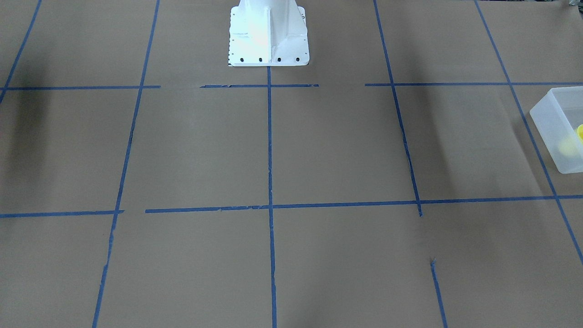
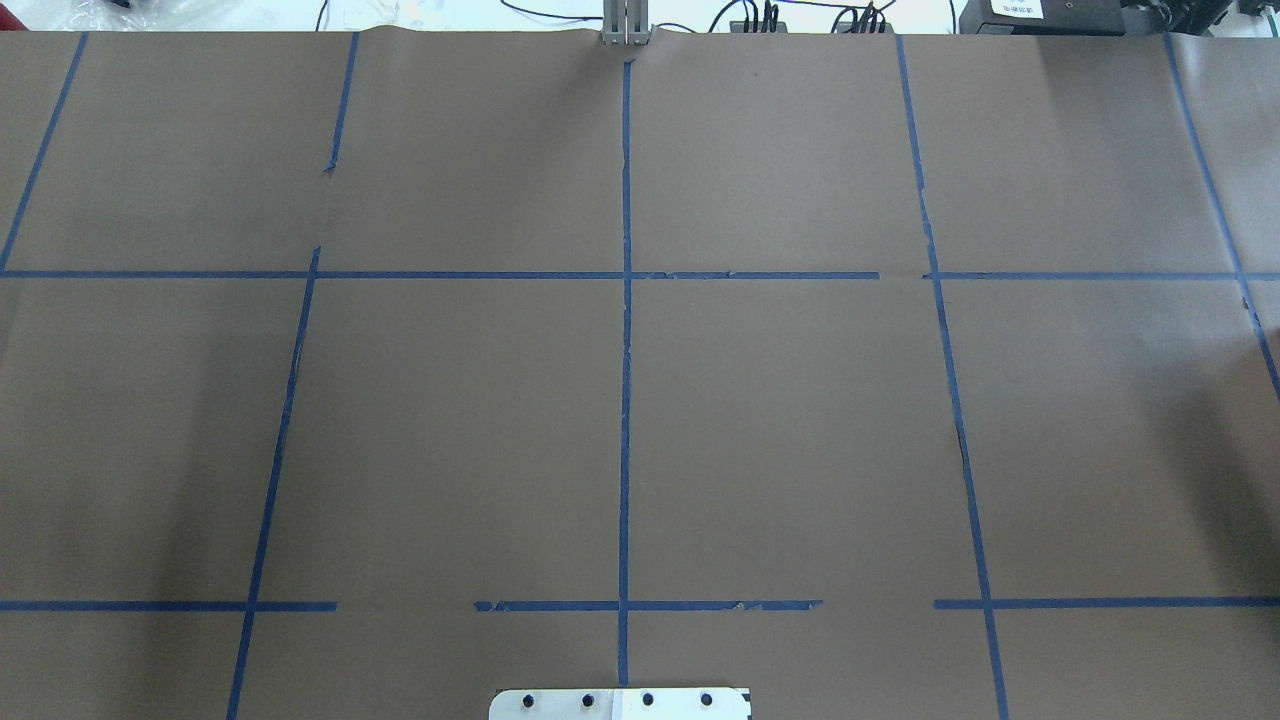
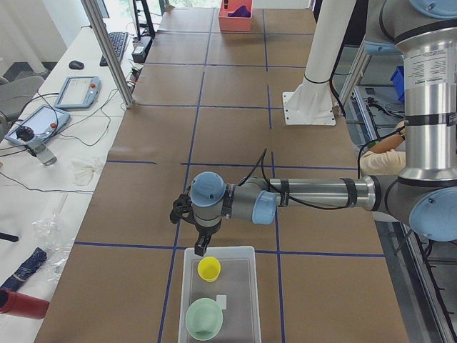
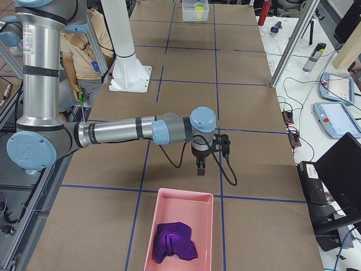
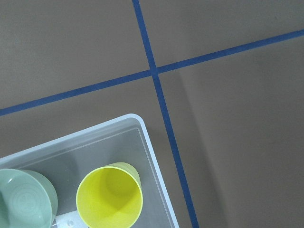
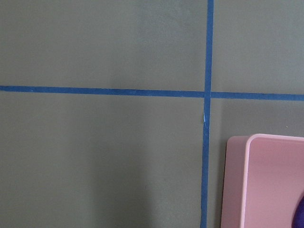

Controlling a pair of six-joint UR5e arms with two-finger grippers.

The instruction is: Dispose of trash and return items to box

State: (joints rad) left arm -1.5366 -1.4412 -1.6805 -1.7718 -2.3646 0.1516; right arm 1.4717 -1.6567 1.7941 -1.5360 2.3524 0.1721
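Observation:
The frosted-white box [image 3: 254,286] stands at the table's left end. In it the pale-yellow cup [image 3: 209,269] stands upright, with the mint-green bowl [image 3: 204,319] beside it. The left wrist view looks down on the box's corner [image 5: 148,140], the cup [image 5: 109,198] and the bowl [image 5: 23,202]. The box's wall [image 1: 553,132] and a sliver of the cup [image 1: 580,132] show at the front view's right edge. My left gripper [image 3: 202,249] hangs over the box's far rim. My right gripper [image 4: 201,168] hangs over bare table short of the pink bin. I cannot tell whether either gripper is open or shut.
A pink bin [image 4: 169,212] with a purple cloth [image 4: 175,241] in it stands at the table's right end; its corner [image 6: 237,180] shows in the right wrist view. The white robot base [image 1: 268,34] stands at mid-table. Blue tape lines grid the brown paper.

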